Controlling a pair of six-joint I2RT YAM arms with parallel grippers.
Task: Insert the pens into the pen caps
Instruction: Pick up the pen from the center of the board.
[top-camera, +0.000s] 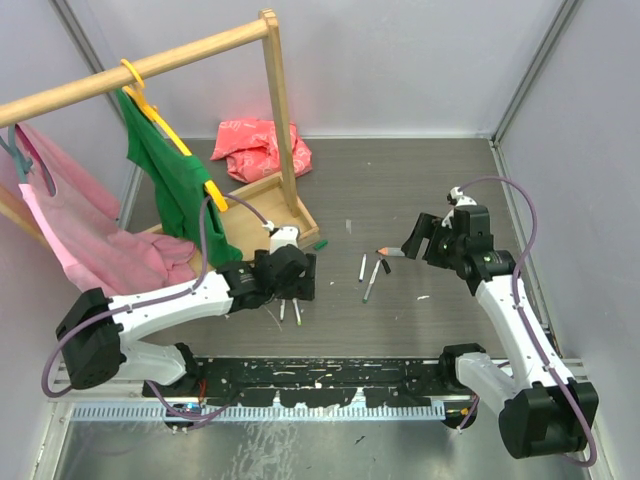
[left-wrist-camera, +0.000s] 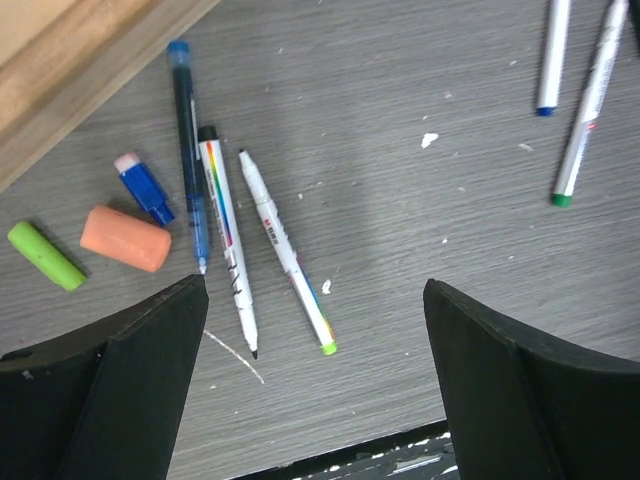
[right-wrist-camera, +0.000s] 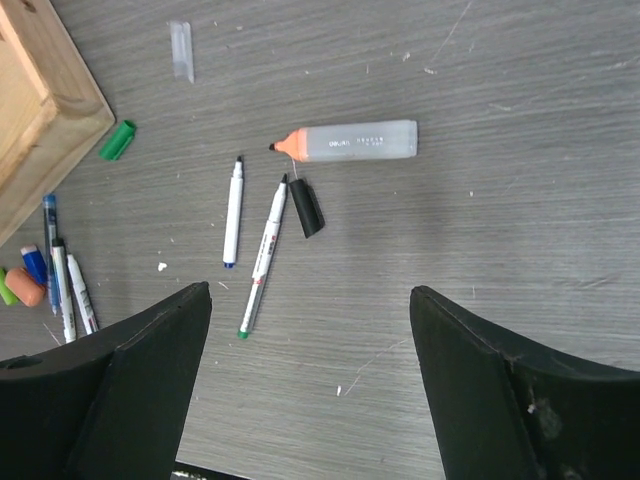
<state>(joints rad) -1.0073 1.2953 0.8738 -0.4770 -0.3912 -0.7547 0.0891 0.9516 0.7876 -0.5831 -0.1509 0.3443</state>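
Print on the marker (right-wrist-camera: 355, 140) and pens (left-wrist-camera: 285, 250) was too small to read. Left gripper (left-wrist-camera: 315, 290) and right gripper (right-wrist-camera: 310, 292) stood wide, holding nothing. Wooden base (left-wrist-camera: 60, 70) lay beside the caps (left-wrist-camera: 125, 238).

Left claw (top-camera: 288, 288) hangs low over the worktop (top-camera: 400, 185), arm stretched forward, jaws spread wide, holding nothing. Right claw (top-camera: 424, 240) hovers higher above the worktop, jaws apart too.
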